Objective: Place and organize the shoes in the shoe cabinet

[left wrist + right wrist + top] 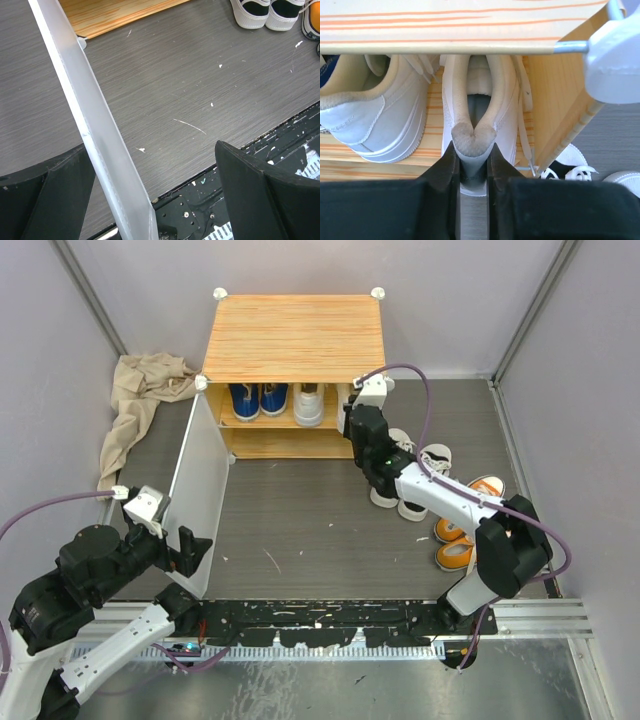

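Grey tabletop [300, 520], shoe cabinet [295, 335] at twelve o'clock: my right gripper [471, 150] clenches the white sneaker [505, 115] by its heel at the shelf's three-o'clock end; my left gripper [150, 192], spread, straddles the door [85, 110]. Placement step; next, release and withdraw.

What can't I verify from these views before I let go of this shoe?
- Shelf depth behind the white shoe: hidden by the cabinet top, top and right wrist views.
- Blue shoes: only heels show under that top, top view.
- Orange shoes: partly covered by the right arm, top view.
- Whether the left gripper touches the door: unclear, left wrist view.
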Controlling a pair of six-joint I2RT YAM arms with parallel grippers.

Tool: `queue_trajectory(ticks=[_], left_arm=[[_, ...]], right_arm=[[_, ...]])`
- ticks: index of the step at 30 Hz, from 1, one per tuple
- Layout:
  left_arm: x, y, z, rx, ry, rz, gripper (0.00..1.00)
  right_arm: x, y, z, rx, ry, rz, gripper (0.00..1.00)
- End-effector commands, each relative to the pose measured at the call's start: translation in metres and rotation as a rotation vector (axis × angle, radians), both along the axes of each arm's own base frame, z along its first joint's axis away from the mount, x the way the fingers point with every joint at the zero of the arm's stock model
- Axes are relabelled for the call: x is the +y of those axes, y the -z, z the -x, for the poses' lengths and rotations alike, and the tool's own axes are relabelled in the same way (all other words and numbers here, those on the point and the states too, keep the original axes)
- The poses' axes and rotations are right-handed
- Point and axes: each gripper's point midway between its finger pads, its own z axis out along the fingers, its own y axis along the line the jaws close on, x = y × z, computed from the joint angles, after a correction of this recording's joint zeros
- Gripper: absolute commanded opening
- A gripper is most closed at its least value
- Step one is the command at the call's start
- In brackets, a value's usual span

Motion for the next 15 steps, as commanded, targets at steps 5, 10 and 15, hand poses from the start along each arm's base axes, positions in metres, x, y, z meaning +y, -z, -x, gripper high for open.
queue_trajectory(ticks=[5,10,15], left_arm=[[-0.003,-0.012,-0.005,-0.052,0.002,0.023,0.98],[-0.003,-0.011,-0.007,-0.045,0.0,0.015,0.98],[-0.004,-0.01,-0.008,-0.037,-0.001,0.007,0.98]], right_arm=[[-0.02,-0.059,0.004,-0.307,0.057,-0.191,0.01],[-0.021,-0.075,0.005,-0.377,0.061,-0.219,0.01],[-0.015,-0.089,-0.006,-0.383,0.069,-0.217,0.01]])
